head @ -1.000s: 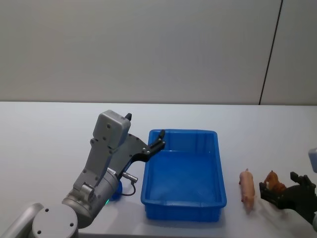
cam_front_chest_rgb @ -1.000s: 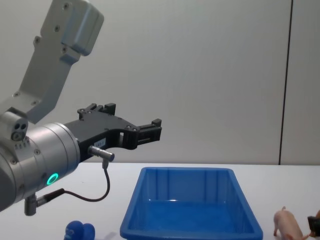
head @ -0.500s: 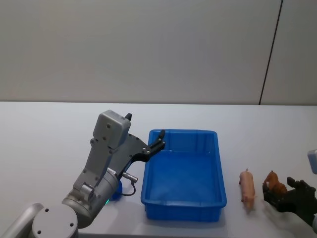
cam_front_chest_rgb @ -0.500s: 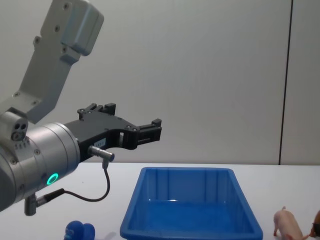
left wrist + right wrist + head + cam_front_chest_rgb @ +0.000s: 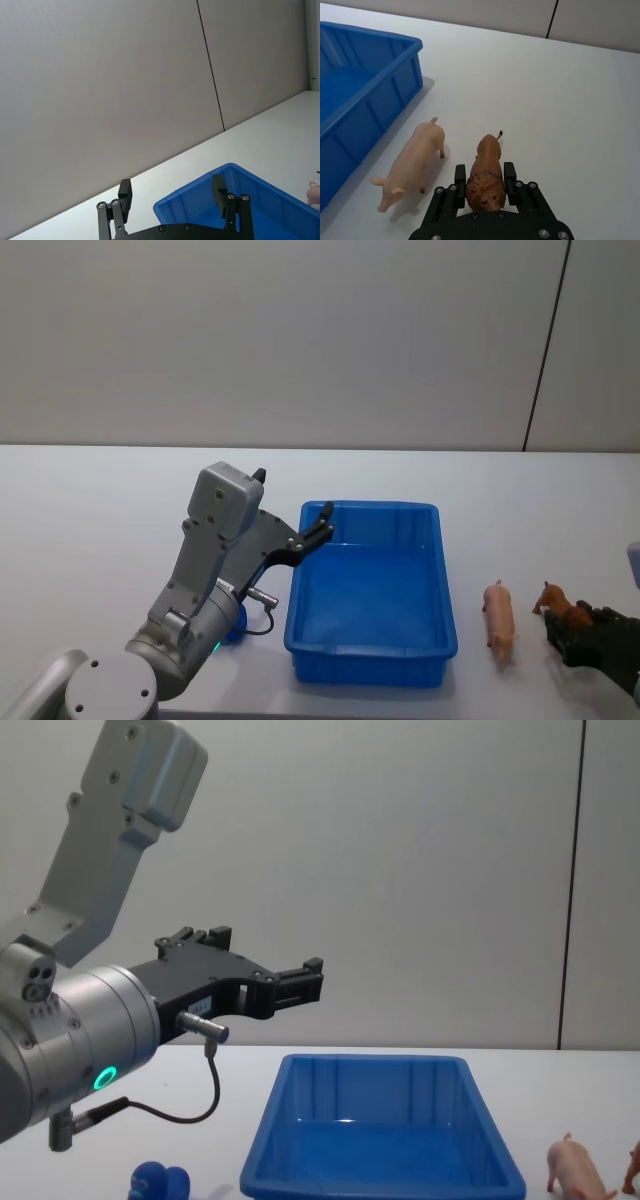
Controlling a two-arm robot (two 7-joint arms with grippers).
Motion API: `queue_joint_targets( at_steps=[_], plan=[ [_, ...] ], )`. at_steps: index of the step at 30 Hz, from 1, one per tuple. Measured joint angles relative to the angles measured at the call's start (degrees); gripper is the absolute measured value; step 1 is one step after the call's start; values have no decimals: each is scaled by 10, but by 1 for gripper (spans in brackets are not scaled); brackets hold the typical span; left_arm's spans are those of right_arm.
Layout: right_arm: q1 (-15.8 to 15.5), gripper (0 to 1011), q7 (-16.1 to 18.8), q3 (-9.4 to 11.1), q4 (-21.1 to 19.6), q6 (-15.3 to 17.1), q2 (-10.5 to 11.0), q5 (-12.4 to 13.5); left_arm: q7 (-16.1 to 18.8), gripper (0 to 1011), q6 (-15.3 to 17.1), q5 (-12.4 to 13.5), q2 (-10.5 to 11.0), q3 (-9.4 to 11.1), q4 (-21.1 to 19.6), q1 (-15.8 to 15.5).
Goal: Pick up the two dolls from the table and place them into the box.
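Steadiness is counting now: my right gripper [image 5: 484, 172] is clenching the lion [image 5: 488, 150] by the head, at three o'clock of the box [image 5: 370, 668], beyond the pig [image 5: 498, 618], so I'm judging a straight lift safest. My left gripper [image 5: 171, 184] is hovering, spread, near its ten o'clock rim.

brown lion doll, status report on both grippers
Right gripper jaws shut on brown lion head, lion standing on table. Left gripper open, empty, raised by box far left corner. Pink pig close beside lion, tight clearance.
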Motion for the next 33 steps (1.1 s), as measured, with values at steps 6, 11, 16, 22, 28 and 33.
queue_joint_targets(
  at_steps=[6, 11, 16, 22, 28, 33],
  plan=[
    [0, 436, -3, 1, -7, -13, -1, 0, 0, 1001, 0, 0, 0, 0, 0, 0],
    [3, 437, -4, 2, -16, -31, -4, -4, 0, 1002, 0, 0, 0, 0, 0, 0],
    [14, 437, 1, 0, -24, -46, -9, -11, 0, 1001, 0, 0, 0, 0, 0, 0],
    [35, 437, 23, -6, -32, -57, -19, -22, 0, 1002, 0, 0, 0, 0, 0, 0],
    [61, 437, 53, -18, -34, -59, -36, -40, 0, 1002, 0, 0, 0, 0, 0, 0],
    [83, 436, 80, -36, -30, -55, -56, -62, 0, 1002, 0, 0, 0, 0, 0, 0]
  ],
)
